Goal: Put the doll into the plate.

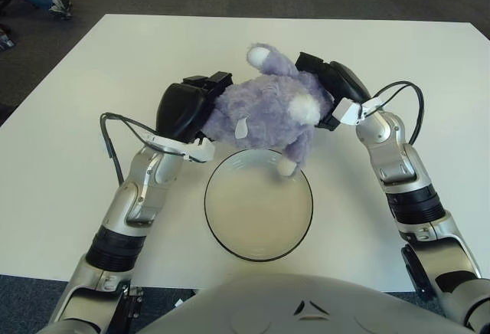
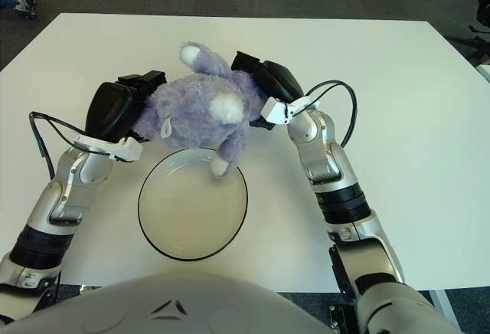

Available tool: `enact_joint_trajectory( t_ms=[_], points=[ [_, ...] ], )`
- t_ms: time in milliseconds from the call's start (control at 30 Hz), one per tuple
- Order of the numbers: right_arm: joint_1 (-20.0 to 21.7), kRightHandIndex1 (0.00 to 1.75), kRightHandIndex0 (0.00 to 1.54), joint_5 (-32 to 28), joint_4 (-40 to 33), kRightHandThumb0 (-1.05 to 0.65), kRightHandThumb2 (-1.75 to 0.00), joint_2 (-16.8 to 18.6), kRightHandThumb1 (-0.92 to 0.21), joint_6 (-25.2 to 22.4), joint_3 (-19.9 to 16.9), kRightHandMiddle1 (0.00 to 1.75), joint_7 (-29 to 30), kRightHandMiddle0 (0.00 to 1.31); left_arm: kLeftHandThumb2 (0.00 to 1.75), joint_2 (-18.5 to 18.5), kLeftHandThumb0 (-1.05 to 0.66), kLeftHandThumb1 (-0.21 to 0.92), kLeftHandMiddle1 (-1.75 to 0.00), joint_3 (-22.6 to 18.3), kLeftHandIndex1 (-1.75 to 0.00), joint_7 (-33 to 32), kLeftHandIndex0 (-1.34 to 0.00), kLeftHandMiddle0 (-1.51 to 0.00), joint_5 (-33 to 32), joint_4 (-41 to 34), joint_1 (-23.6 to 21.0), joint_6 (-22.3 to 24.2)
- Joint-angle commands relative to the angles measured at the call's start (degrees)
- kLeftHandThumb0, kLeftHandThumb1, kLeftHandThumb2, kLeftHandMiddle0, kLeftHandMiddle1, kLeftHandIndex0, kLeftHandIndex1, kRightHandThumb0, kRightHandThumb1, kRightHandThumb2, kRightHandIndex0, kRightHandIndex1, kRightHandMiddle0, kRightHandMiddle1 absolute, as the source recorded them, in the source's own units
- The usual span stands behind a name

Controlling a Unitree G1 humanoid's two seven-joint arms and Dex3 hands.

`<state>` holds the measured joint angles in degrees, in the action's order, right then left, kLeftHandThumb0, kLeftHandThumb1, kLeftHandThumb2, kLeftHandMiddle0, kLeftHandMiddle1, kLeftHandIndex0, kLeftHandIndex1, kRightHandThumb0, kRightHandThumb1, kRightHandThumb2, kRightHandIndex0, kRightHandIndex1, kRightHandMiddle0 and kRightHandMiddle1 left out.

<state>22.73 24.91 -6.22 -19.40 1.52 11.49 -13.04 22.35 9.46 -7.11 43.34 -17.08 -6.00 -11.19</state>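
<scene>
Doll (image 1: 272, 112) is hanging just behind and above plate (image 1: 222, 238), one leg dangling over the rim. Left hand (image 1: 187, 108) and right hand (image 1: 333, 85) are gripping its soft, light, compressible body at both sides.

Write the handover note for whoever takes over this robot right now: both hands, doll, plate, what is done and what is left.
Left hand: gripping the doll's left side.
Right hand: gripping its right side; each hand holds the doll between its own fingers.
Doll: held at the far rim of the plate, one leg dangling over the rim.
Plate: on the table, nothing lying in it.
Done: doll picked up and brought to the plate.
Left: bring it over the plate's middle, lower, release.
</scene>
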Motion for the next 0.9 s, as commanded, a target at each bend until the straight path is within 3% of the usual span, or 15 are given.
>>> enact_joint_trajectory(
  t_ms=[0,133,533,867],
  points=[
    [-0.2,1.67,0.93,-0.9,-0.7,0.0,-1.74,-0.6,0.08,0.8,-1.0,1.75,-0.2,0.68,1.7,0.9,-0.01,-0.05,-1.75,-1.2,-1.66,-1.3,-0.69,-0.88,-0.6,1.0,0.5,-2.0],
    [-0.5,1.65,0.94,-0.4,-0.8,0.0,-1.73,-1.1,0.08,2.0,-0.9,1.75,0.1,0.68,1.71,1.1,-0.01,-0.04,-1.74,-1.7,-1.71,-1.8,-0.66,-0.88,-0.5,1.5,0.9,-3.7],
    [-2.4,1.61,0.97,-0.2,-1.6,0.0,-1.74,-1.4,0.1,5.6,-1.3,1.75,1.0,0.7,1.65,1.2,-0.01,-0.08,-1.4,-2.5,-1.75,-2.3,-0.74,-0.99,-0.2,0.2,4.8,-7.1],
    [-4.1,1.59,0.99,-1.6,-3.2,0.0,-1.75,-1.8,0.12,7.4,-1.9,1.75,-0.5,0.71,1.65,1.5,0.0,-0.11,-1.32,-3.3,-1.75,-0.4,-0.78,-1.03,-1.4,-2.4,8.2,-7.8]
  ],
)
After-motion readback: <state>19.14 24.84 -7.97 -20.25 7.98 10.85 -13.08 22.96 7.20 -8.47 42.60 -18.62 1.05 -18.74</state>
